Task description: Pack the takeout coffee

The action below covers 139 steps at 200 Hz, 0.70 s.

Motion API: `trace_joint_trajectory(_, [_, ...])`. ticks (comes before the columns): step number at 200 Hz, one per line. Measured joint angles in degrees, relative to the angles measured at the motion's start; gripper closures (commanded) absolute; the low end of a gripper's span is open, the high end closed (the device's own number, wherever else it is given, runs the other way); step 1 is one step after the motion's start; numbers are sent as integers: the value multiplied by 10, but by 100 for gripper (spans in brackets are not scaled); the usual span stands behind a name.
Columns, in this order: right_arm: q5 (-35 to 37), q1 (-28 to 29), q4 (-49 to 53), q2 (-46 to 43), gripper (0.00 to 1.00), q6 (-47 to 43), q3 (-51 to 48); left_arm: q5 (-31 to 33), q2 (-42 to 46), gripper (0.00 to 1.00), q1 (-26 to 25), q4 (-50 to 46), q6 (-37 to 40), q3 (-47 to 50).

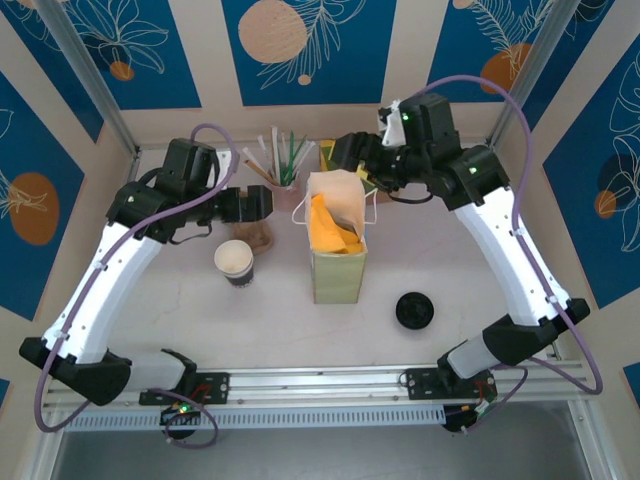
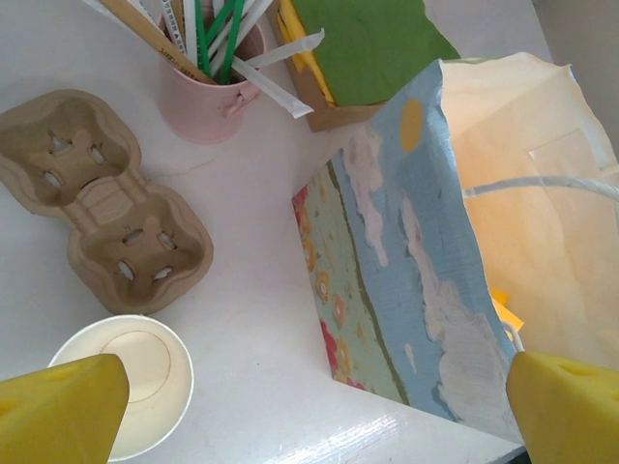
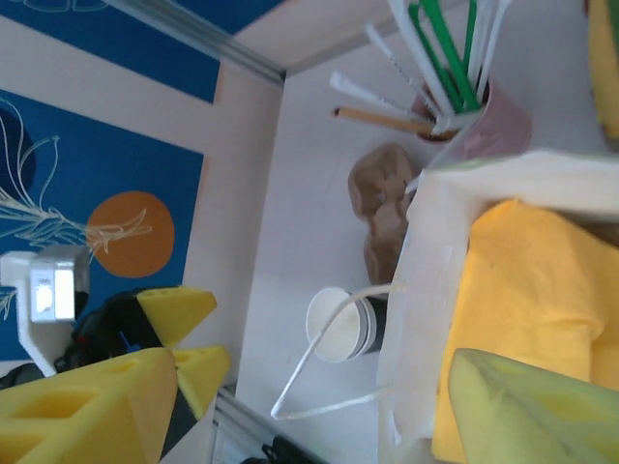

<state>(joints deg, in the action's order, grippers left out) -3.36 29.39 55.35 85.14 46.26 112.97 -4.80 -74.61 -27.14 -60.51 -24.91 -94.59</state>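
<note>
The takeout coffee cup stands open-topped and upright on the white table, left of the paper bag. Its black lid lies apart, on the table right of the bag. My left gripper hovers open behind the cup, between it and the bag; in the left wrist view the cup sits by the left fingertip, and the bag fills the right. My right gripper hangs open over the bag's far rim, holding nothing. From the right wrist I see the cup beyond a white bag handle.
A pink cup of straws and a brown pulp cup carrier stand behind the coffee cup. A yellow napkin lies inside the bag. A tray of green and yellow napkins sits behind the bag. Metal rail along the near edge.
</note>
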Motion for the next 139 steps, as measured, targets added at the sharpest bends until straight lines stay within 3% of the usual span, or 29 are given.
trace_joint_trajectory(40, [28,-79,18,-27,11,-41,-7,42,-5,0,1,0,13,-1])
trace_joint_trajectory(85, [64,-196,0,-109,0,-79,-128,94,5,0,38,22,28,40])
trace_joint_trajectory(139, [120,-277,-66,-153,1,-135,-311,158,19,0,118,85,25,172])
